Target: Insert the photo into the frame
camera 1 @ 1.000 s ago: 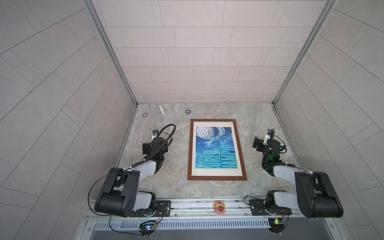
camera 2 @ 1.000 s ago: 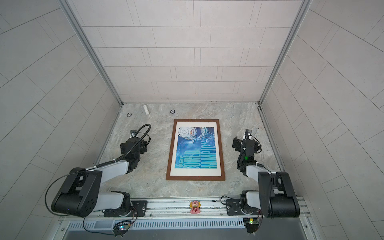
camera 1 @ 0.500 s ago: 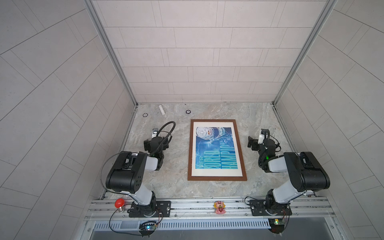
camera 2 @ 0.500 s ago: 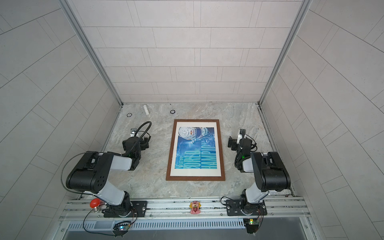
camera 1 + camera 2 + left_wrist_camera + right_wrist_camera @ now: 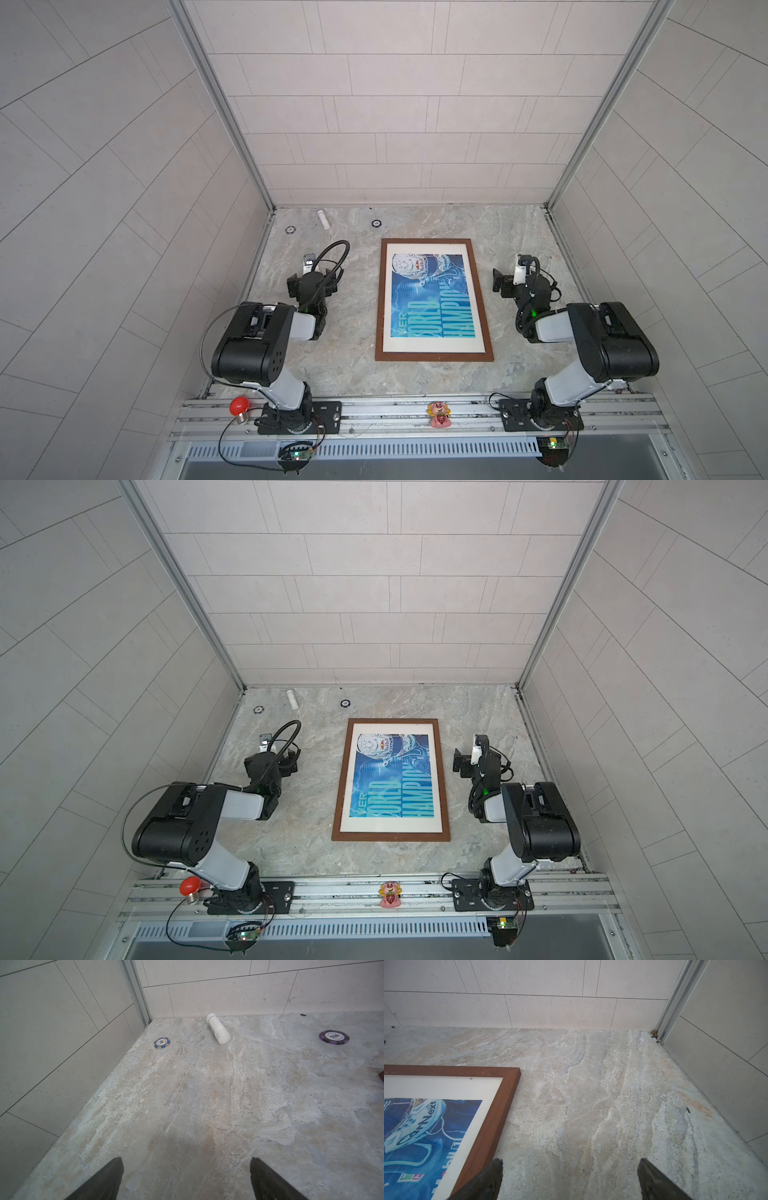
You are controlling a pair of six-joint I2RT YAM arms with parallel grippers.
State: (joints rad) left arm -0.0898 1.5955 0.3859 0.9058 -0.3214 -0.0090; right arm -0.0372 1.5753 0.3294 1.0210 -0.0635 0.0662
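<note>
The frame (image 5: 434, 356) of dark-brown wood lies flat in the middle of the marble table in both top views, with the photo (image 5: 432, 303) inside it, blue print facing up. The frame (image 5: 390, 836) and photo (image 5: 392, 779) lie between the two arms. My left gripper (image 5: 312, 279) stands open to the left of the frame, over bare table (image 5: 187, 1165). My right gripper (image 5: 517, 282) stands open to the right. In the right wrist view it (image 5: 570, 1165) holds nothing, and one fingertip (image 5: 492, 1174) is close to the frame's rail (image 5: 496, 1118) beside the photo (image 5: 421, 1126).
A white bottle (image 5: 323, 219) lies on its side near the back wall, between a blue chip (image 5: 162, 1042) and a purple chip (image 5: 334, 1037). Tiled walls close in three sides. The front rail carries a red bulb (image 5: 238, 406) and a pink figure (image 5: 439, 413).
Both arms' elbows have lifted from low near the front rail and folded up over their bases. The open grippers stay beside the frame, the right one a little nearer it.
</note>
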